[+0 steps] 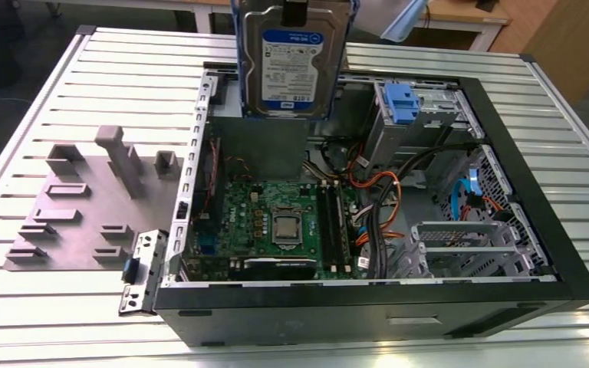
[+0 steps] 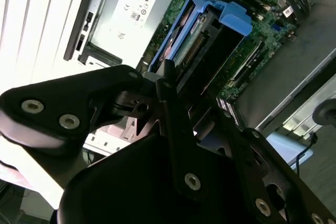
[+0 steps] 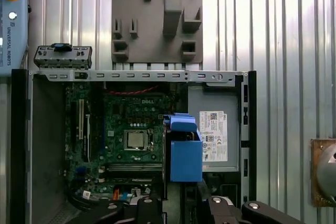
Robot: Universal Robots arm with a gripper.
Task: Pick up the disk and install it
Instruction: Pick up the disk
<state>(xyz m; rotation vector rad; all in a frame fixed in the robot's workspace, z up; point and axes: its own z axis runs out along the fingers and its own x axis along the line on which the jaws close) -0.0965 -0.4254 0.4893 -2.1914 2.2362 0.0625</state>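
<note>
Silver disk [image 1: 292, 65] upright in the pincer [image 1: 294, 14], above the case [image 1: 376, 299]

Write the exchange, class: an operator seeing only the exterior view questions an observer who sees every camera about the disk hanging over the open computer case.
Operator: What is below the disk?
Observer: In the first wrist view it appears between the motherboard and a grey metal box.
Operator: Anything on that box?
Observer: A white sticker, in both wrist views.
Operator: How is the disk gripped?
Observer: In the second wrist view, the black claw pinches its flat faces.
</note>
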